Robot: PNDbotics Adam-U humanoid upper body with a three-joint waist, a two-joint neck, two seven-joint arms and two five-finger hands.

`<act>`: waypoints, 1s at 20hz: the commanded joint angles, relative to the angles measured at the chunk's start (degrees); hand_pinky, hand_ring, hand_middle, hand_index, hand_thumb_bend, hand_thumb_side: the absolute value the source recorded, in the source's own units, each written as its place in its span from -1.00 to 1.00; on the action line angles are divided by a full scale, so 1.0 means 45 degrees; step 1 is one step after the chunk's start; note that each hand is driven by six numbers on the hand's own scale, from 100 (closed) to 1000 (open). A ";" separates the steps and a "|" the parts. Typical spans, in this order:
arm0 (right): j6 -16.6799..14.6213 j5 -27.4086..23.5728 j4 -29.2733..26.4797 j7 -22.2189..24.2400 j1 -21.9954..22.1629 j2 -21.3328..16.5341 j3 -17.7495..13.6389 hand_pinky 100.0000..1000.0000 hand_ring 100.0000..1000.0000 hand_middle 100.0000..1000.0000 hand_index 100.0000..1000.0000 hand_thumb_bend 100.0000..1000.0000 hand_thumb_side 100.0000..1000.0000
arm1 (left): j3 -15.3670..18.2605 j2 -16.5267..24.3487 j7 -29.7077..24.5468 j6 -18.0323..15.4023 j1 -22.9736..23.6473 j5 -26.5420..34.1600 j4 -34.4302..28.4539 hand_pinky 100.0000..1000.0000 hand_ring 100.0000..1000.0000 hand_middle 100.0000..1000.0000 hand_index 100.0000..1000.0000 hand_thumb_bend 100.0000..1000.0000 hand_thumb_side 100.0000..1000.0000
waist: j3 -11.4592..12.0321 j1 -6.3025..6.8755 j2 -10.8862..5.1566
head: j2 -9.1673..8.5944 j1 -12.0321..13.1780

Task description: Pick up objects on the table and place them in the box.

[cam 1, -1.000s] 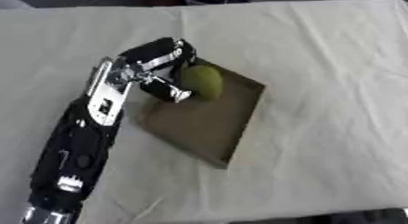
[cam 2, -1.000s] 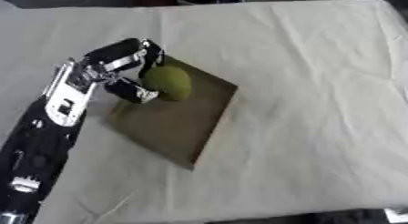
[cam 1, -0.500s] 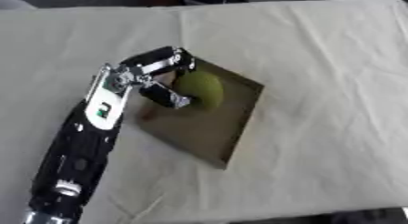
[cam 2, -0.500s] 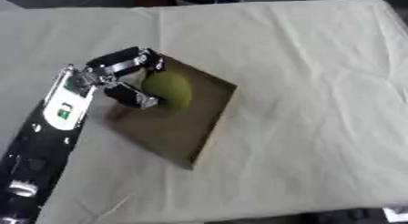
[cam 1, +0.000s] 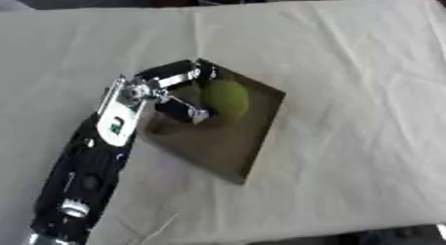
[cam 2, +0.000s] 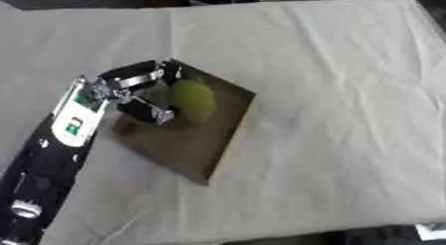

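One green ball (cam 1: 226,97) sits in one brown box (cam 1: 228,144). The left hand (cam 1: 170,92) is half open beside the ball, maybe touching it.

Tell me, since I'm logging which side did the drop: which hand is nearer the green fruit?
Left. The left hand is over the box, fingers curved beside the green fruit lying inside. The right hand shows in neither view.

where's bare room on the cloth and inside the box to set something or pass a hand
The cloth is bare right of the box, behind it, and along the near edge. In the box, the near corner is free. Its far corner is crowded by the left hand and green fruit.
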 commanded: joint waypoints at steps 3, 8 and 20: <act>0.0074 0.0030 -0.0303 -0.0009 -0.0155 -0.0249 -0.0180 0.37 0.16 0.13 0.42 -1.00 -0.71 | 0.0059 -0.0030 -0.2661 -0.3463 -0.0173 -0.0420 -0.0031 0.76 0.54 0.63 0.71 -0.86 -0.91 | 0.0011 -0.0073 -0.0218 | 0.0055 -0.0082; 0.0157 0.0020 -0.0362 -0.0057 -0.0047 -0.0169 -0.0290 0.37 0.16 0.13 0.42 -1.00 -0.71 | 0.0201 -0.0001 -0.2661 -0.3591 -0.0143 -0.0588 -0.0290 0.74 0.52 0.59 0.68 -0.83 -0.97 | 0.0045 -0.0094 -0.0235 | 0.0092 -0.0110; 0.0188 0.0071 -0.0395 -0.0105 0.0004 -0.0227 -0.0311 0.37 0.16 0.12 0.42 -1.00 -0.72 | 0.0924 0.0077 -0.2660 -0.2952 -0.0049 -0.0795 -0.2047 0.54 0.31 0.42 0.45 -0.77 -1.00 | 0.0121 -0.0106 -0.0283 | 0.0128 -0.0217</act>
